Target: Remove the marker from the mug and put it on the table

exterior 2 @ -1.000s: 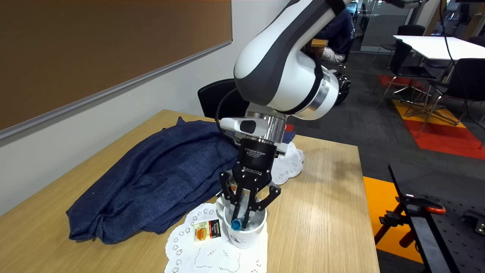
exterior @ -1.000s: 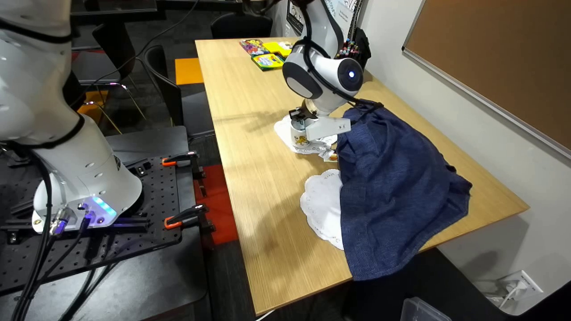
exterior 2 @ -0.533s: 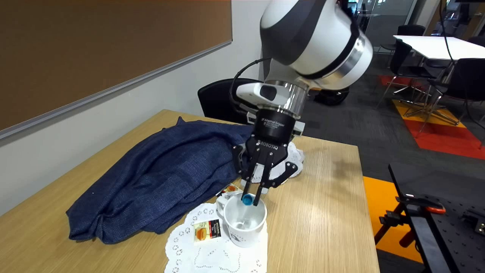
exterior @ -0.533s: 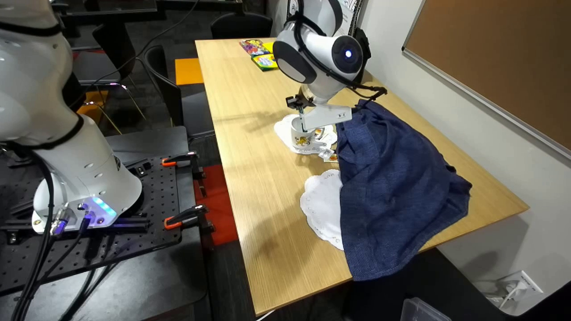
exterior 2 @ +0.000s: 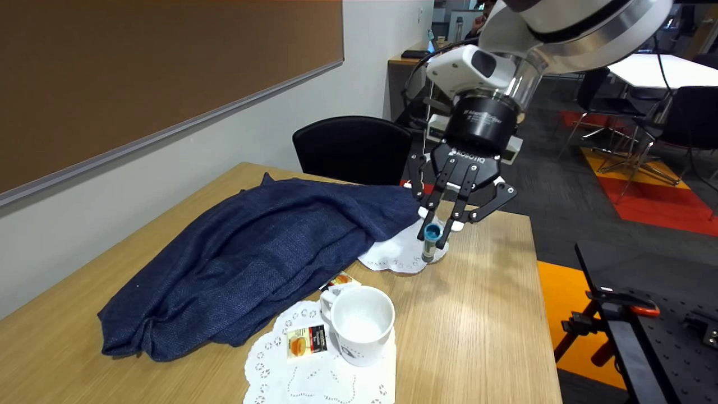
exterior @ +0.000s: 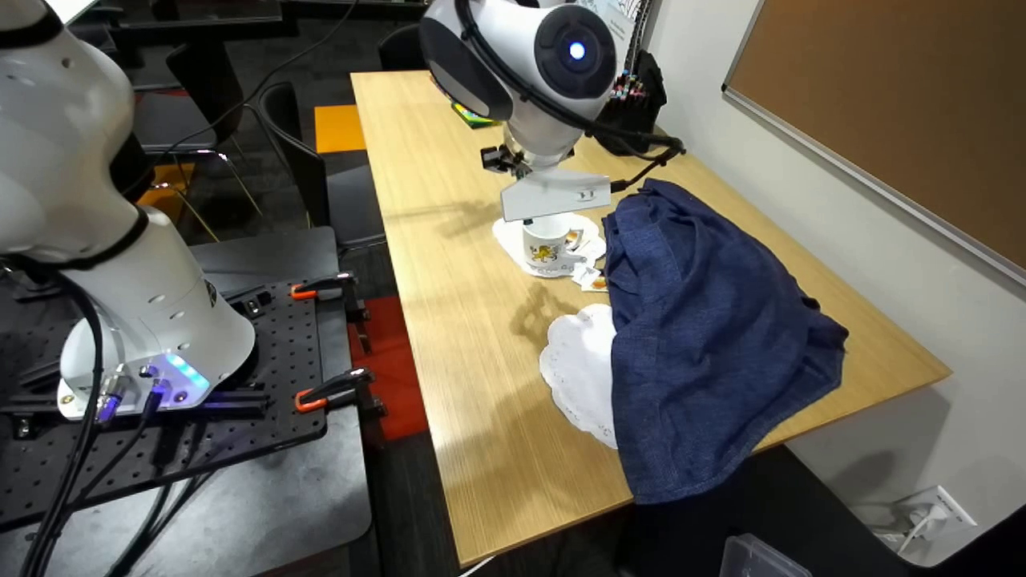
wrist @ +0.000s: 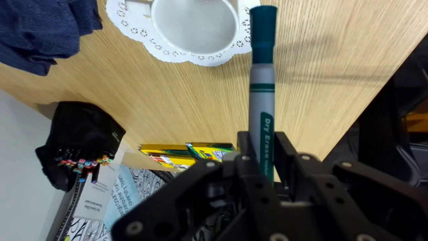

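Tool [exterior 2: 431, 241] — teal-capped marker [wrist: 261, 97] between its fingertips [wrist: 282, 144], outside the mug [exterior 2: 362, 349]

free strip of table [exterior 2: 477, 331], mug [exterior 2: 360, 325] and bunched cloth [exterior 2: 252, 264] alongside

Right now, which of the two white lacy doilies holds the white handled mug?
The mug stands on the doily bearing a printed packet; the other doily lies partly beneath the dark blue cloth.

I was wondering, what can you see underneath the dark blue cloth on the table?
Part of a white doily extends from under the dark blue cloth, and the table is beneath both. The doily's hidden part and anything else the cloth covers cannot be seen.
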